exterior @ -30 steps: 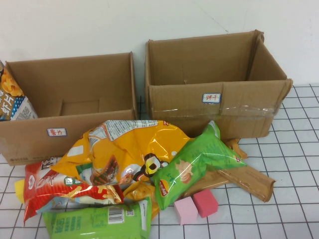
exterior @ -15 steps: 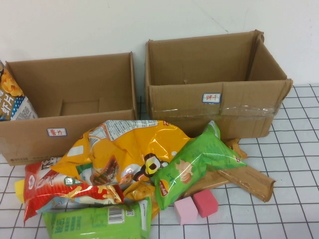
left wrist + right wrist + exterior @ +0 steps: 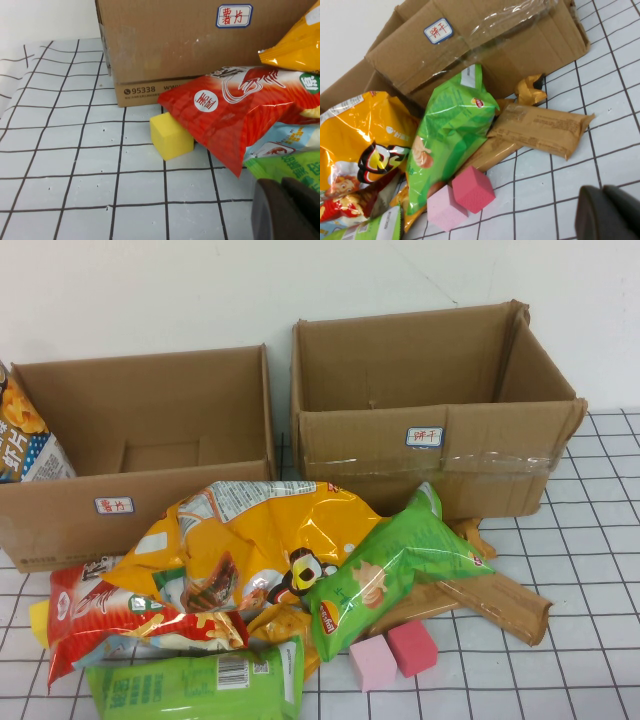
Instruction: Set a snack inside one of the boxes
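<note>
The dark blue chip bag (image 3: 25,435) stands upright at the far left, at the left end of the lower brown box (image 3: 60,525); only part of it shows, and I cannot tell whether it rests fully inside. That box carries a small white label with red characters (image 3: 113,505) and also shows in the left wrist view (image 3: 190,45). Neither gripper is in the high view. My left gripper (image 3: 289,210) is shut and empty, well above the table near the pile's left end. My right gripper (image 3: 611,212) is shut and empty, over the tiles right of the pile.
The taller taped box (image 3: 440,455) stands at the back right. In front lie a big yellow bag (image 3: 250,540), a red bag (image 3: 100,615), two green bags (image 3: 395,560) (image 3: 195,680), brown packets (image 3: 495,600), two pink cubes (image 3: 395,652) and a yellow cube (image 3: 171,136).
</note>
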